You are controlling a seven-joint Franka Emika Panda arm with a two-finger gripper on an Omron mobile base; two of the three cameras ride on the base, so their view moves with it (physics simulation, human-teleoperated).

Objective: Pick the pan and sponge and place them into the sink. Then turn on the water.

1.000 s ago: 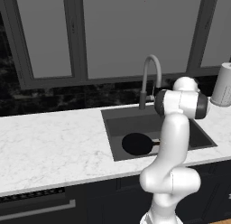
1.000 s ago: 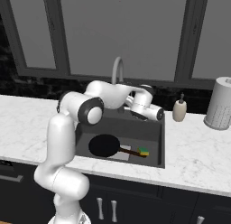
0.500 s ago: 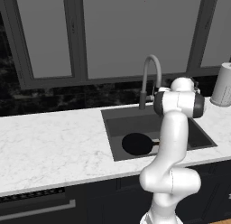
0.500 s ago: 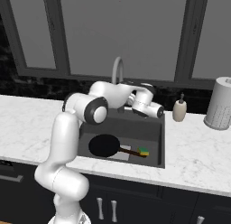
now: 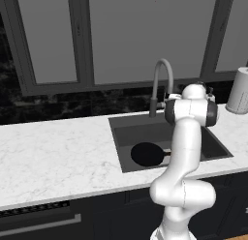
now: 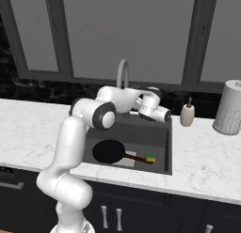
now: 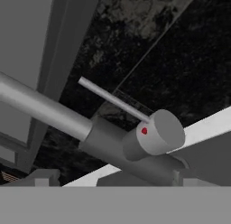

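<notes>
Pan and sponge down in the sink, gripper up at the faucet.
The pan (image 6: 108,151) lies on the sink (image 6: 162,168) floor, the sponge (image 6: 149,158) at its handle tip; beyond, the gripper (image 6: 165,116), jaws wide and empty, faces the faucet (image 7: 113,135) base.

counter (image 5: 58,152): white marble look, grey-veined, smooth;
sink (image 6: 160,135): dark grey, matt;
pan (image 6: 109,151): black, matt;
sponge (image 6: 149,158): green over yellow, soft-looking;
faucet (image 5: 162,72): grey metal, satin;
backsplash (image 7: 189,65): black mottled stone;
arm (image 5: 186,147): glossy white plastic
</notes>
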